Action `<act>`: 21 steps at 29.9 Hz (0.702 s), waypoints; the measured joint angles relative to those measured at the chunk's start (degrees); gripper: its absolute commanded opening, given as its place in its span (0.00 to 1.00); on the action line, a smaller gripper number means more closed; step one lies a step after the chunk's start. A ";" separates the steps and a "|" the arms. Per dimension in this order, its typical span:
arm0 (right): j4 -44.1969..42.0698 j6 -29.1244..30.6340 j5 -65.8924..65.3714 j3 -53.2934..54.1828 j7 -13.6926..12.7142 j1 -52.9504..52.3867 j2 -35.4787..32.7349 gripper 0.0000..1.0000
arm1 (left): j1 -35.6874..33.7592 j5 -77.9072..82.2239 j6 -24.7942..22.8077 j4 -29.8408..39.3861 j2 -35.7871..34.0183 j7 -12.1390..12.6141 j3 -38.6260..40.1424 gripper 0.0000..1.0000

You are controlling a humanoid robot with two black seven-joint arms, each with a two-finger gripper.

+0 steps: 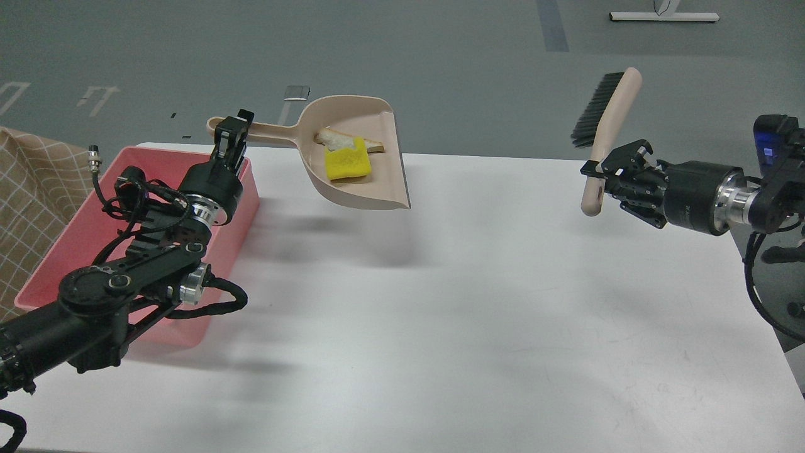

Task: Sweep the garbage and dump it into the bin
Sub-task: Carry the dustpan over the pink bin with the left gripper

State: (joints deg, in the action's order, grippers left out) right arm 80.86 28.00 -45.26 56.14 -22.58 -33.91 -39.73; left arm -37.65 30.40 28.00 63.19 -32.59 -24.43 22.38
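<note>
My left gripper (230, 135) is shut on the long handle of the beige dustpan (371, 182) and holds it in the air above the table, just right of the pink bin (75, 233). The yellow sponge block (348, 165) and the white bread wedge (339, 139) lie in the pan near its back wall. The bin stands at the table's left side, partly hidden by my left arm. My right gripper (605, 176) is shut on the beige handle of a black-bristled brush (604, 110), held upright in the air at the right.
The white table (440, 314) spreads below both arms. Its right edge runs down near my right arm. A tan checked cloth (31, 189) lies beyond the bin at the far left. Grey floor lies behind the table.
</note>
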 measured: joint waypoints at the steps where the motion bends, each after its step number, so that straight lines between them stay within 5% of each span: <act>1: -0.02 0.00 0.00 0.02 0.00 0.18 0.04 0.00 | -0.02 -0.13 0.00 0.00 -0.62 0.00 0.02 0.00; 21: -0.44 0.00 0.00 0.03 0.00 0.93 0.62 0.00 | -0.06 -2.65 -5.05 1.34 -12.92 -0.64 1.36 0.00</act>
State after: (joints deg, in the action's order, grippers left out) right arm 80.42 28.00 -45.26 56.17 -22.58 -32.99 -39.11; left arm -37.71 27.75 22.95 64.53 -45.51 -25.07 23.73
